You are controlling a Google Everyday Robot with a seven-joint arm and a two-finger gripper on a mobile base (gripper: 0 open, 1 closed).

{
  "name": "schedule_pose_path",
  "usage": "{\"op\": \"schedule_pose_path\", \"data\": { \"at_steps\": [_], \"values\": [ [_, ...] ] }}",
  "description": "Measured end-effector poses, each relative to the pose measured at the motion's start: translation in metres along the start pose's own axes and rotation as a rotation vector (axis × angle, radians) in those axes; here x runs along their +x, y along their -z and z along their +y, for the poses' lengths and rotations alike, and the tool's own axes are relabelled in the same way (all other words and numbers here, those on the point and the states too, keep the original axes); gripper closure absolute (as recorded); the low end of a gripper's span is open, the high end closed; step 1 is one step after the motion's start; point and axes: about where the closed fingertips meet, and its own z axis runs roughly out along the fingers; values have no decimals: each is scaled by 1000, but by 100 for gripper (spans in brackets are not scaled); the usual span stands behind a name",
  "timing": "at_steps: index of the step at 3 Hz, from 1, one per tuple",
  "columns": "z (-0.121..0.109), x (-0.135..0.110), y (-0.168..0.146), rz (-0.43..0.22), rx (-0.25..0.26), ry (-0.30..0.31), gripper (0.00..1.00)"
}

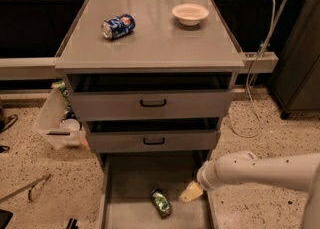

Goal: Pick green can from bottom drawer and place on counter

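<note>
One gripper (191, 191) beside green can (161, 202), bottom drawer (132, 178)

green can (161, 202) is lying sideways in the open bottom drawer (131, 182), below the counter (160, 40); gripper (190, 192) is hovering just beside it.

The worktop (160, 48) and bottom drawer (131, 179) are smooth grey metal, a bit dull. The green can (161, 203) is shiny metal, and so is the blue can (118, 26). The floor (45, 173) is speckled stone. The tool (191, 192), at the lower right over the bottom drawer, looks like smooth pale plastic.
</note>
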Motion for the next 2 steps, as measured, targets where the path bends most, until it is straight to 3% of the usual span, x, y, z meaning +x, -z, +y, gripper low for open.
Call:
{"op": "schedule_pose_path", "data": {
  "at_steps": [1,2],
  "values": [
    [0,-6,-14,-53,8,-20,0],
    [0,-7,-13,-54,10,-18,0]
  ]
}}
